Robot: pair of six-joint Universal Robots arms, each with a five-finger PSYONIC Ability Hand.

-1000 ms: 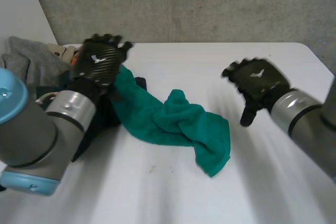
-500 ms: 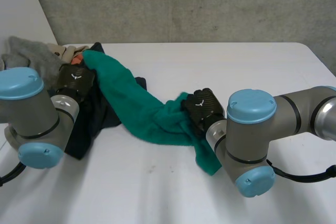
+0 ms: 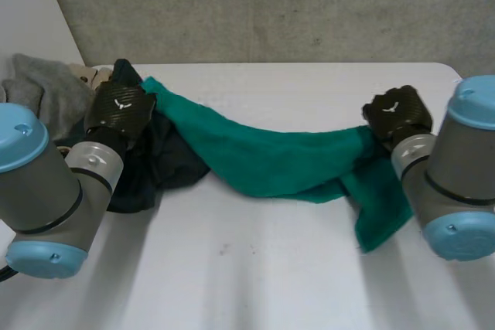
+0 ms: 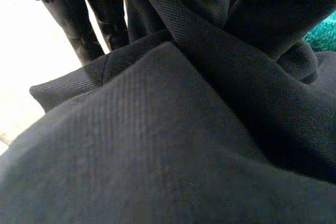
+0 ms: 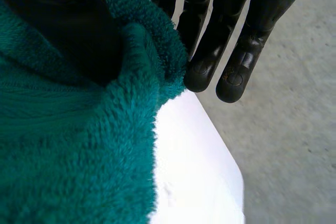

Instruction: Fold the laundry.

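Teal towel (image 3: 286,156) spans left-right, R hand (image 3: 398,113) fingers (image 5: 245,51) pinching it, L hand (image 3: 120,110) unclear.

The green towel (image 3: 286,160) hangs across the middle of the surface (image 3: 255,268), blocking any crossing. A dark garment (image 3: 162,164) and grey clothes pile (image 3: 39,94) crowd the far-left corner. The near side lies bare.

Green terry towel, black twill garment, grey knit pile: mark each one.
Green terry towel (image 3: 286,156): head view, sagging middle span.
Black twill garment (image 4: 173,145): left wrist view, broad smooth fold.
Grey knit pile (image 3: 45,90): head view, top of the heap.
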